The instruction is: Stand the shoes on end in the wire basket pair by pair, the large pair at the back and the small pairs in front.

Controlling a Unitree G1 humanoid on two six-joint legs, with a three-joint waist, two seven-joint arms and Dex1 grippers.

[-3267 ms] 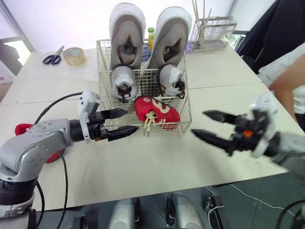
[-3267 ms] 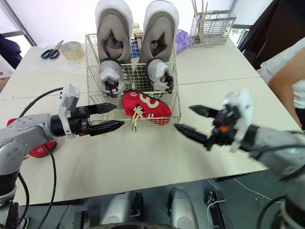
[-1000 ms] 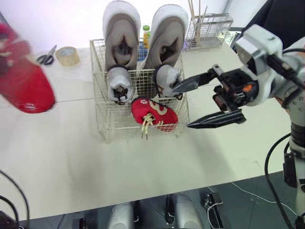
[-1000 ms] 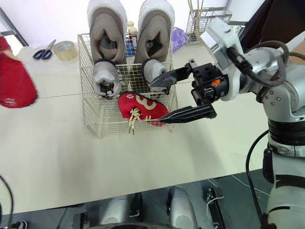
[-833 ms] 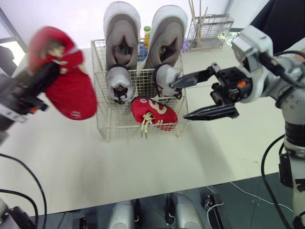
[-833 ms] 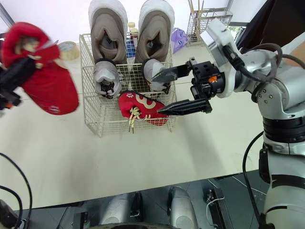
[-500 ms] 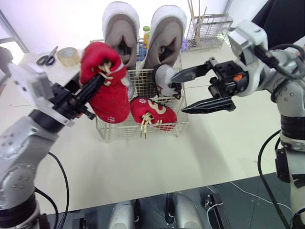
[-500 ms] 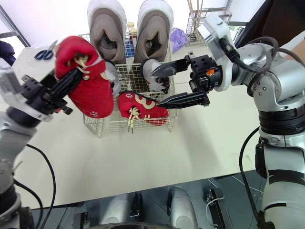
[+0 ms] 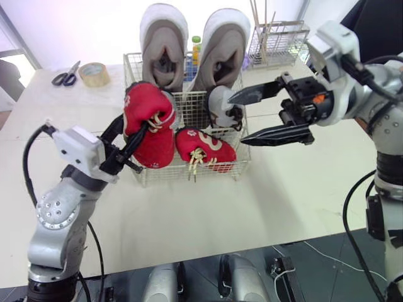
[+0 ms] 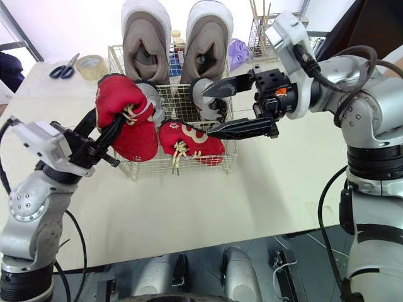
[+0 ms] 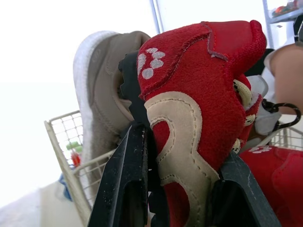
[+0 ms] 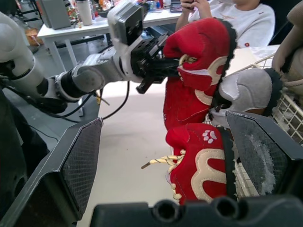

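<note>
In the wire basket (image 9: 189, 173) on the table (image 9: 283, 182), the large pair (image 9: 164, 47) stands at the back, with a small pair (image 9: 221, 104) just before it. A lying shoe (image 9: 208, 146) is at the front right. The left gripper (image 9: 140, 135) holds another shoe (image 9: 150, 123) at the front left. Scissors (image 9: 65, 76) and a tape roll (image 9: 95, 73) lie behind, to the left.

Chunky silver-grey arms (image 9: 60, 214), black cables (image 9: 346, 211) looping off, white boxy wrist blocks (image 9: 79, 146), pointy black fingers (image 9: 277, 133), little orange spot (image 9: 317, 98) on the right wrist.

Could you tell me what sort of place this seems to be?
Probably a lab or office workroom: plain light work tables, scissors and a tape roll lying on one, and a person seated at another table beyond.
</note>
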